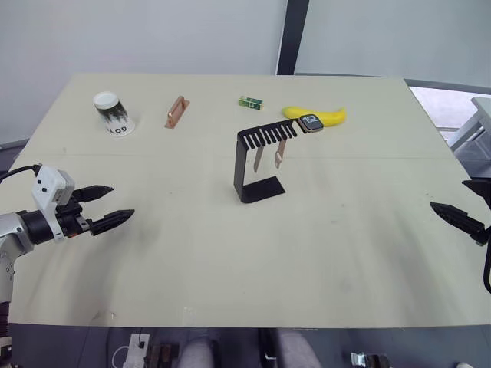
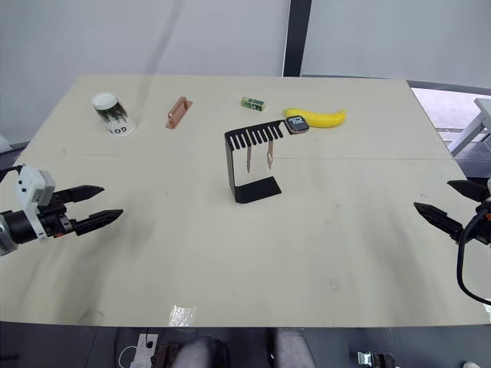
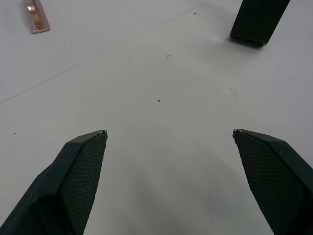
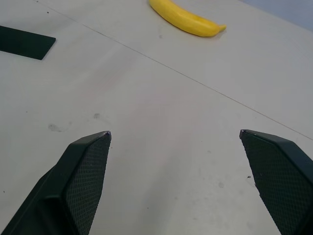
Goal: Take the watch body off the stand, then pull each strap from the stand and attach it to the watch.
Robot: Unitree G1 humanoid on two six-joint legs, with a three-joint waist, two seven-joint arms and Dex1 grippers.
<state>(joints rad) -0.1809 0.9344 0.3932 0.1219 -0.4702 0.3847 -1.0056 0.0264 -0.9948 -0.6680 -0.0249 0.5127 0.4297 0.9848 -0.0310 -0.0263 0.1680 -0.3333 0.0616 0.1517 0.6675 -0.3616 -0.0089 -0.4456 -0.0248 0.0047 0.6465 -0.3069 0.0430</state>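
Observation:
The black stand [image 1: 255,159] rises at the table's middle, its slotted top arm pointing right. The watch body [image 1: 310,123] sits at the tip of that arm, black face up, in front of a banana. Two pink straps [image 1: 269,156] hang down from the comb slots. My left gripper [image 1: 113,205] hovers open over the table's left side, far from the stand. My right gripper [image 2: 439,205] is open at the right edge, also well clear. The stand's base [image 3: 257,20] lies beyond my left fingers, and its base [image 4: 25,42] also lies beyond my right fingers.
A yellow banana [image 1: 324,116] lies behind the watch. A small green box [image 1: 250,101], a copper bar [image 1: 176,112] and a paper cup [image 1: 113,113] sit along the far side. The tabletop [image 1: 230,253] is wide and pale.

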